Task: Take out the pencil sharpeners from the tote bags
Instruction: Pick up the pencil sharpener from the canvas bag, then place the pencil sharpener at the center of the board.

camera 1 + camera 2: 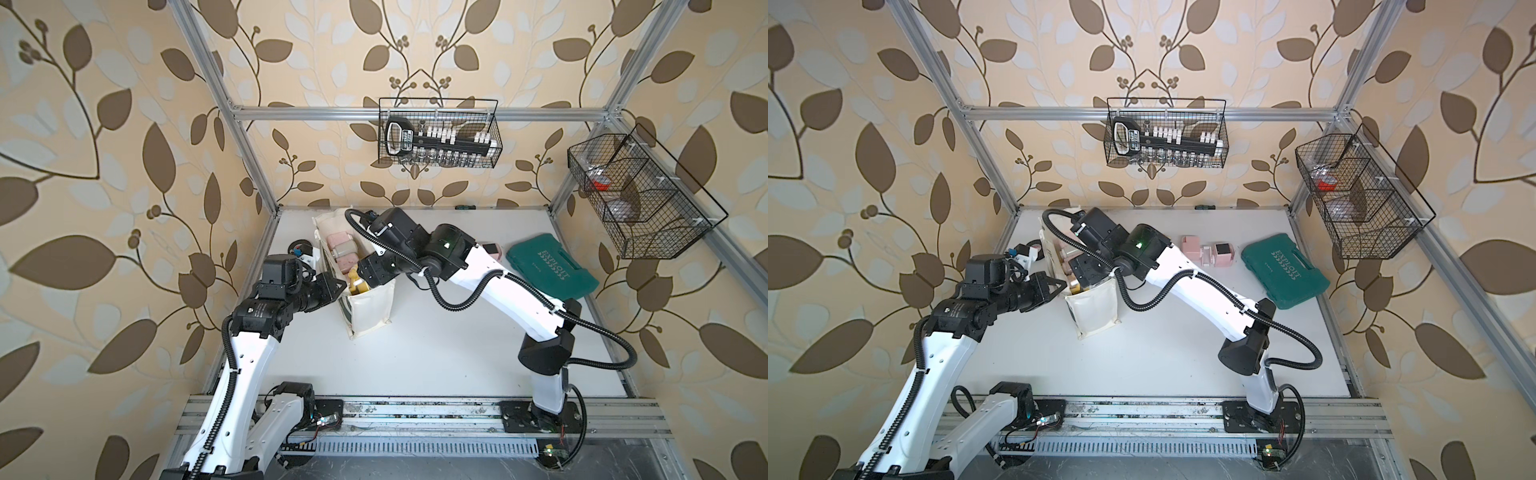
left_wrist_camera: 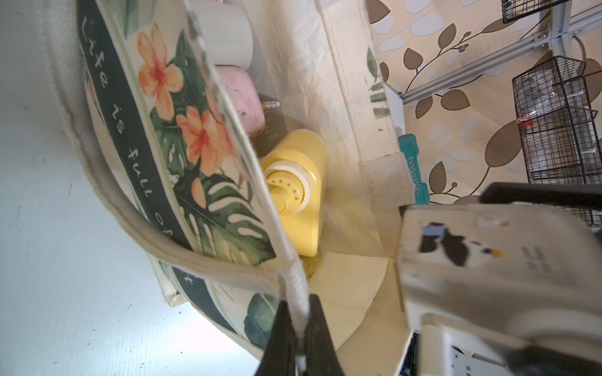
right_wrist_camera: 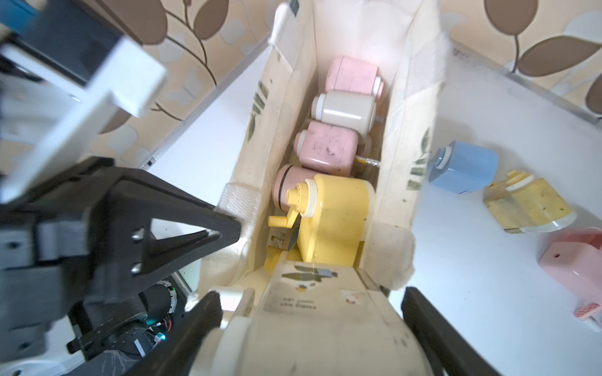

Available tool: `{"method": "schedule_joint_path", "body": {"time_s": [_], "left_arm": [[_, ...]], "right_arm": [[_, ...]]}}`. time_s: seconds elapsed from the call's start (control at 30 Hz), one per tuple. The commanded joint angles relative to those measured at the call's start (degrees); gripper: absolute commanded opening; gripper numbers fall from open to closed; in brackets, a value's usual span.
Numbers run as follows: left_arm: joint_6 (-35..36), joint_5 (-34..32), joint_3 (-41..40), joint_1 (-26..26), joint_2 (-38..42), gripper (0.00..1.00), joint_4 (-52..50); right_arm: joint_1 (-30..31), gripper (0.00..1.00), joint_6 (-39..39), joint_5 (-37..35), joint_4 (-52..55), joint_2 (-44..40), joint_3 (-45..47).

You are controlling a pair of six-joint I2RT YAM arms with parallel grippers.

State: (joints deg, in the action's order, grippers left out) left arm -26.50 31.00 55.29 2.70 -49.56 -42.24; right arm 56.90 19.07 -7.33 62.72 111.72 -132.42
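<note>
Cream canvas tote bag (image 1: 370, 307) with leaf print, upper-left table (image 1: 415, 353), left gripper (image 2: 301, 328) pinched shut on its rim, right gripper (image 3: 312, 328) spread around a cream-grey boxy plastic sharpener (image 3: 325, 325), right wrist view alone shows blue sharpener (image 3: 464, 167) outside the bag.

Pastel sharpeners (image 3: 329, 215) fill upright tote (image 3: 400, 156) (at least four outside).

Teal case (image 1: 552, 268) reads "EXPLOIT" w/ arrow row beneath; tote bag (image 2: 127, 107) dark band reads "Life is full of…", rest hidden.
</note>
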Motion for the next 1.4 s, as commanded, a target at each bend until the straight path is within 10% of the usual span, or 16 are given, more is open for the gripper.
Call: {"method": "schedule_joint_path", "body": {"time_s": [0.0,0.27,0.53,0.83,1.37], "left_arm": [[1.76,1.53,1.14,0.46,1.5,0.0,1.2],[2.27,0.22,1.05,0.46,1.5,0.0,0.67],[3.43,-2.64,2.37,0.46,2.51,0.0,-1.15],[3.51,-5.34,3.25,0.46,3.57,0.0,-2.41],[3.91,-5.44,4.91,0.46,2.98,0.0,-3.73]], "right_arm": [[-0.89,0.65,0.11,-1.31,-0.74,-3.35,-1.35],[-4.79,0.65,0.25,-1.15,-2.01,-9.89,2.95],[-17.76,0.65,2.57,2.32,-13.46,-21.97,30.0],[-21.15,0.64,6.01,3.43,-28.27,-15.04,46.73],[-17.59,0.66,0.55,0.82,-34.39,13.38,27.88]]}}
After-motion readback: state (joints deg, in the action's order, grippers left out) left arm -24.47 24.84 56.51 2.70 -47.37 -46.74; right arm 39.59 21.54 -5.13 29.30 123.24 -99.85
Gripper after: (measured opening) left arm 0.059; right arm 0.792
